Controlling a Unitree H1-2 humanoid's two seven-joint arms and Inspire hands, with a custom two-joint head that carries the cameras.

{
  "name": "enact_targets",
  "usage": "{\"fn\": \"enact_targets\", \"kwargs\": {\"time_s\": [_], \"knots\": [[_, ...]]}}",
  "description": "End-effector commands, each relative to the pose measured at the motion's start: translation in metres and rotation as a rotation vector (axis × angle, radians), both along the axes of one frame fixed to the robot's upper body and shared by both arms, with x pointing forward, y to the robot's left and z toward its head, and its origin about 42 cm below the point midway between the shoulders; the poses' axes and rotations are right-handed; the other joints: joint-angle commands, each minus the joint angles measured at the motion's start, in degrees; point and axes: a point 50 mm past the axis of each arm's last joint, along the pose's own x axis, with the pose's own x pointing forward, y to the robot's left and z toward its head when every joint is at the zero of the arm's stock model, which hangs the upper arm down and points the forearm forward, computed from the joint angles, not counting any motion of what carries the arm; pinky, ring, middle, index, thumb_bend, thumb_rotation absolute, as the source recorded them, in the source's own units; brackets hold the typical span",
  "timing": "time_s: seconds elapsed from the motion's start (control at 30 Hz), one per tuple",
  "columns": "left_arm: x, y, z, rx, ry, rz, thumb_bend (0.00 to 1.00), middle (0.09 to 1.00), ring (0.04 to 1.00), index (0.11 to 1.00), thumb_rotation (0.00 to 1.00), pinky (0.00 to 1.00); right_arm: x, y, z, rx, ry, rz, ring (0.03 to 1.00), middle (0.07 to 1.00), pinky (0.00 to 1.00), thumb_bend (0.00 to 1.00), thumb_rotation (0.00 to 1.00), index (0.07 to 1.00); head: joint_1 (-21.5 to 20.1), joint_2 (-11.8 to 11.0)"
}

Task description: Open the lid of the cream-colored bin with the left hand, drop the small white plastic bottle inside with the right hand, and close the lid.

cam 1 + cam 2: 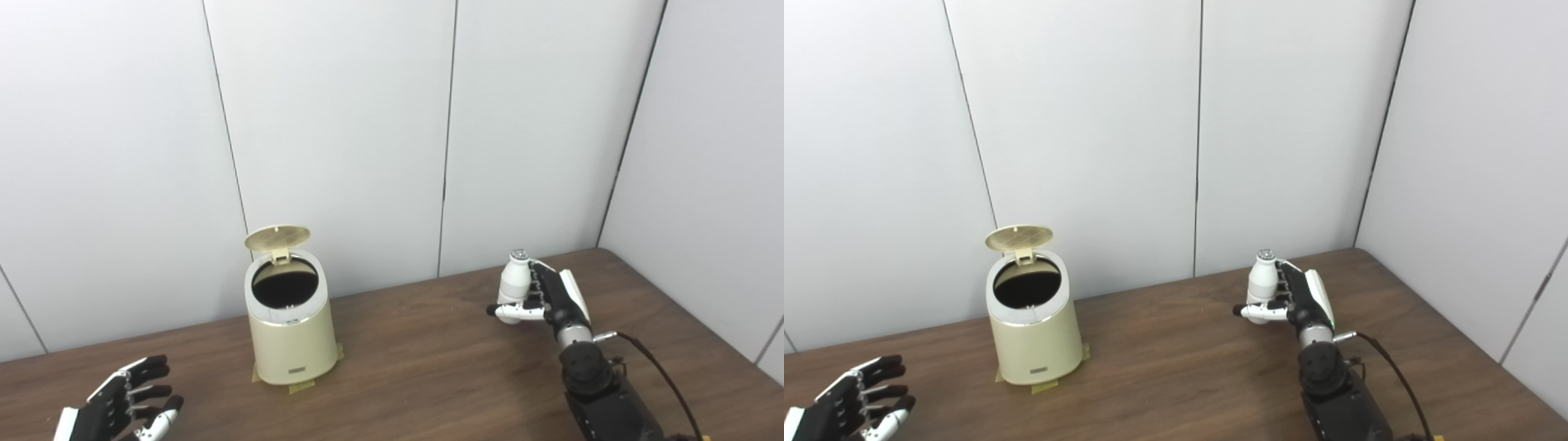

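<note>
Both sets of fingers are doing different things right now. On the right hand (554, 294) the fingers (539, 288) are closing around the small white bottle (513, 278), with the thumb crossing under it in front, but it's not a proper hold yet. Bottle is upright, silver cap on top, and it looks to be still standing on the surface (429, 367), though I can't tell for sure. It sits well to the right of the bin (293, 334), nowhere near the opening.

Left hand (119, 404) is down at the bottom corner, well to the left of the bin and nearer the camera, fingers (150, 370) spread apart and holding nothing, not touching the bin.

Cream-colored bin stands upright on the brown surface, close to the white wall panels (343, 122), with bits of tape (303, 386) showing at its base. Its lid (277, 237) is flipped up on the back hinge, and the inside just looks dark.
</note>
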Motion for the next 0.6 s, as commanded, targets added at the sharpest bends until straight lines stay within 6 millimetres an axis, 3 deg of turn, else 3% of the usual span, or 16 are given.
{"fn": "enact_targets", "kwargs": {"time_s": [0.0, 0.07, 0.1, 0.17, 0.3, 0.57], "knots": [[0.005, -0.002, 0.019, 0.015, -0.074, -0.01, 0.44, 0.754, 0.678, 0.777, 0.0, 0.56, 0.016, 0.0, 0.036, -0.026, -0.139, 0.001, 0.65, 0.701, 0.58, 0.79, 0.01, 0.736, 0.0, 0.0], [0.005, -0.002, 0.019, 0.012, -0.069, -0.013, 0.44, 0.753, 0.679, 0.78, 0.0, 0.56, 0.017, 0.002, 0.036, -0.035, -0.156, -0.032, 0.571, 0.617, 0.51, 0.74, 0.0, 0.668, -0.1, 0.1], [0.004, -0.002, 0.02, 0.012, -0.068, -0.012, 0.44, 0.753, 0.68, 0.78, 0.0, 0.56, 0.017, 0.001, 0.035, -0.037, -0.171, -0.05, 0.538, 0.543, 0.47, 0.64, 0.0, 0.592, -0.1, 0.1], [0.004, -0.002, 0.02, 0.012, -0.065, -0.011, 0.44, 0.762, 0.695, 0.782, 0.0, 0.6, 0.018, 0.002, 0.035, -0.045, -0.201, -0.083, 0.496, 0.511, 0.41, 0.55, 0.0, 0.504, -0.1, 0.2], [0.004, -0.003, 0.019, 0.013, -0.062, -0.014, 0.44, 0.77, 0.698, 0.789, 0.0, 0.59, 0.018, -0.001, 0.035, -0.039, -0.251, -0.108, 0.4, 0.466, 0.33, 0.53, 0.0, 0.498, -0.1, 0.3], [0.004, -0.002, 0.018, 0.017, -0.062, -0.02, 0.43, 0.779, 0.704, 0.793, 0.0, 0.59, 0.013, -0.001, 0.046, -0.058, -0.33, -0.096, 0.375, 0.474, 0.31, 0.52, 0.0, 0.527, 0.2, 0.3]]}}
